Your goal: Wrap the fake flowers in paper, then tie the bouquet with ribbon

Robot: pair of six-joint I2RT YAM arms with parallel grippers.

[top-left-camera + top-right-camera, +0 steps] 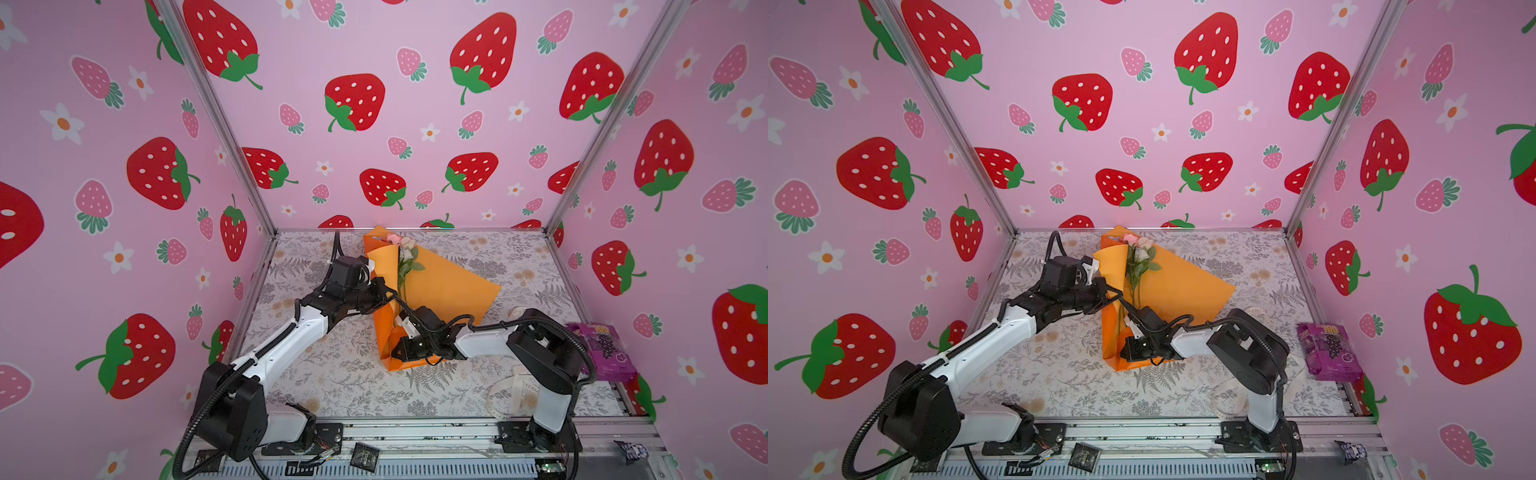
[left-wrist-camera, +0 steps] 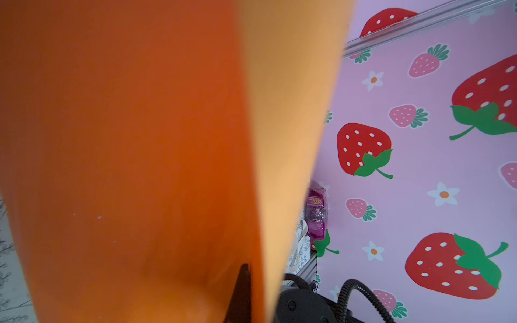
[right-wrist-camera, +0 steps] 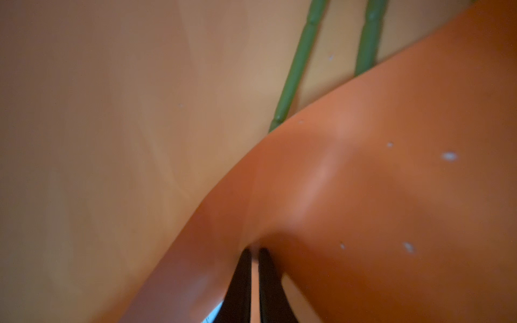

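You have the bouquet of fake flowers [image 1: 405, 254] [image 1: 1139, 254] lying on the orange paper [image 1: 451, 286] [image 1: 1183, 282] near the middle of the table [image 1: 324, 382] [image 1: 1059, 374], with its pink and white blooms pointing toward the far edge and its stems running back toward the front. Your left claw [image 1: 388, 293] [image 1: 1116, 294] is closed on the left flap of that paper and holds it lifted and curled over beside the stems; in the left wrist view the sheet [image 2: 140, 139] fills most of the frame, with one dark fingertip [image 2: 241, 293] pressed against it. Your right claw [image 1: 397, 353] [image 1: 1126, 353] [image 3: 254, 258] sits low at the near end of the wrap, its two fingers nearly together and pinching a fold of the paper [image 3: 363, 195], and two green stems [image 3: 293, 70] disappear under that fold. A cream ribbon [image 1: 511, 395] [image 1: 1229, 401] lies loose near the front right corner by the right arm's base, and a purple packet [image 1: 602, 349] [image 1: 1329, 351] [image 2: 316, 215] rests at the table's right edge.
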